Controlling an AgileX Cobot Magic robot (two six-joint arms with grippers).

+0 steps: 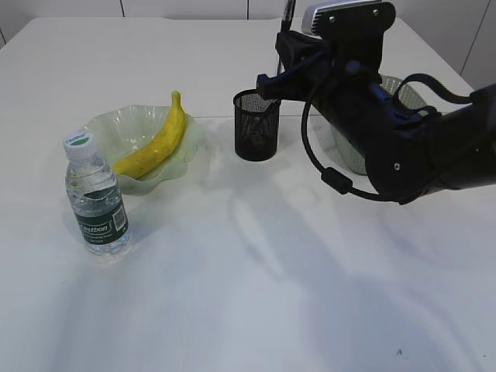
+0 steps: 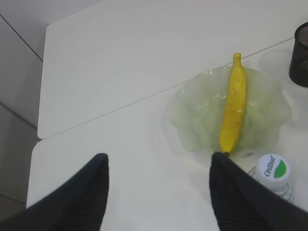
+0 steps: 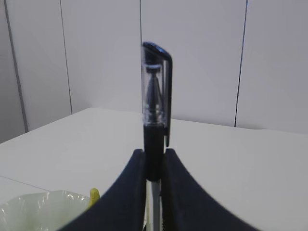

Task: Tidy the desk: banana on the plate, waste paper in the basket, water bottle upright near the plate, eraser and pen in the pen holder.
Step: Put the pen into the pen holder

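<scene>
The yellow banana (image 1: 155, 147) (image 2: 233, 106) lies across the pale green plate (image 1: 108, 128) (image 2: 192, 115). The water bottle (image 1: 97, 201) (image 2: 272, 168) stands upright just in front of the plate. My right gripper (image 1: 279, 58) (image 3: 154, 166) is shut on the pen (image 3: 156, 96) (image 1: 288, 14). It holds the pen upright, cap up, over the black mesh pen holder (image 1: 256, 128) (image 2: 301, 53). My left gripper (image 2: 159, 163) hangs open above bare table left of the plate, with nothing in it. The eraser and the waste paper are out of view.
A pale mesh basket (image 1: 407, 93) stands at the back right, mostly hidden behind my right arm. The table's left edge and a seam show in the left wrist view. The plate's rim (image 3: 38, 207) and the banana's tip (image 3: 94, 195) show low in the right wrist view.
</scene>
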